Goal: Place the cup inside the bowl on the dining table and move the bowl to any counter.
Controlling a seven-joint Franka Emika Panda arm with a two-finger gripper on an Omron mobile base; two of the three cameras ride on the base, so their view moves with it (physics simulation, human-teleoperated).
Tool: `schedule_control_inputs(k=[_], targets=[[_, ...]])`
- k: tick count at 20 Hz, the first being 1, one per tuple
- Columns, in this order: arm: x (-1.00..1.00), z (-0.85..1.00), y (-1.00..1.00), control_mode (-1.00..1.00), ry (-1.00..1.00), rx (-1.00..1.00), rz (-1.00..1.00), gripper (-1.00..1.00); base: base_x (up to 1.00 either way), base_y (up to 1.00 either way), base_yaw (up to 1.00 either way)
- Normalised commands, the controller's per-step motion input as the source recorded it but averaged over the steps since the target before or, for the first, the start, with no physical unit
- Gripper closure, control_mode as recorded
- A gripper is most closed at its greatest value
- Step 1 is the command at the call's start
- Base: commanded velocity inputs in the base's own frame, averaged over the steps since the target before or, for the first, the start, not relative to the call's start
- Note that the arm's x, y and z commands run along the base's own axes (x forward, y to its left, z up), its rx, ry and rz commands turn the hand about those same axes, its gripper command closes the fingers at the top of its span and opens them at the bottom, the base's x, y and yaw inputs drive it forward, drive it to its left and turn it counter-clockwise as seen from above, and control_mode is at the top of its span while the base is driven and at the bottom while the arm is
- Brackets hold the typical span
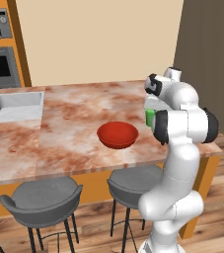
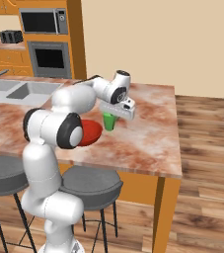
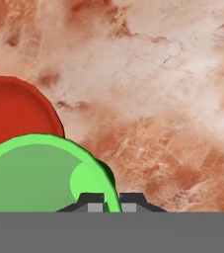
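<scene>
One green cup point(image 2: 109, 121) (unlabelled) in end effector point(image 2: 114, 113) beside bowl point(image 1: 117, 135)

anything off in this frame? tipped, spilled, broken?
Nothing stands out. The gripper is shut on the green cup's rim, and the cup hangs upright beside the red bowl, not yet in it. The bowl sits level on the dining table. No spill or damage shows.

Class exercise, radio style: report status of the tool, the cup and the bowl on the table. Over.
Tool shut on the cup rim, cup off the dining table. Bowl beside it, empty. Nothing between them. Over.
</scene>
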Motion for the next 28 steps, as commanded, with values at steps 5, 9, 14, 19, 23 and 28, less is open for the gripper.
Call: schedule_control_inputs(k=[5, 9, 14, 19, 23, 28], targets=[[-0.11, 0.18, 0.31, -1.0, 0.0, 0.0, 0.0, 1.0, 0.0, 0.0, 0.0], [-0.08, 0.1, 0.52, -1.0, 0.0, 0.0, 0.0, 1.0, 0.0, 0.0, 0.0], [-0.12, 0.03, 0.52, -1.0, 0.0, 0.0, 0.0, 1.0, 0.0, 0.0, 0.0], [-0.01, 0.0, 0.52, -1.0, 0.0, 0.0, 0.0, 1.0, 0.0, 0.0, 0.0], [0.0, 0.0, 0.49, -1.0, 0.0, 0.0, 0.0, 1.0, 0.0, 0.0, 0.0], [0.0, 0.0, 0.44, -1.0, 0.0, 0.0, 0.0, 1.0, 0.0, 0.0, 0.0]])
